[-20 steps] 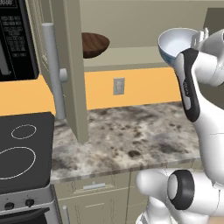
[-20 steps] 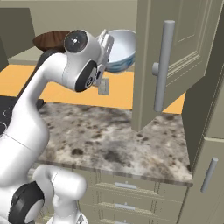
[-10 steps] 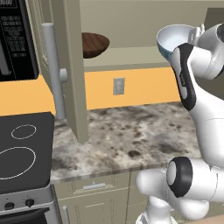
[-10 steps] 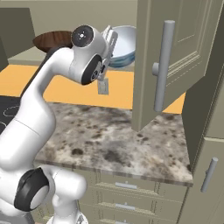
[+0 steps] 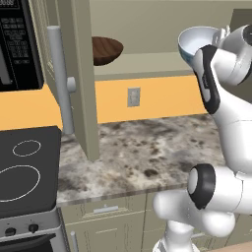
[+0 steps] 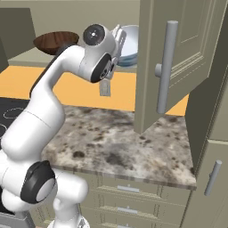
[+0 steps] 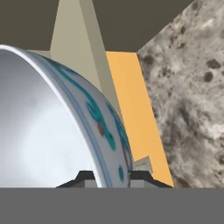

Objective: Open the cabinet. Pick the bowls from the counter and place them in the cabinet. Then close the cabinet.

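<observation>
The wooden bowl [image 5: 106,49] sits on the open cabinet's shelf [image 5: 147,64].

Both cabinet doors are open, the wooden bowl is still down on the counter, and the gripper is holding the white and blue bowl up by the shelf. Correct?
Not quite: the wooden bowl already sits on the cabinet shelf, as the left base view shows. The rest holds: doors open, gripper clamped on the white and blue bowl near the shelf.
</observation>
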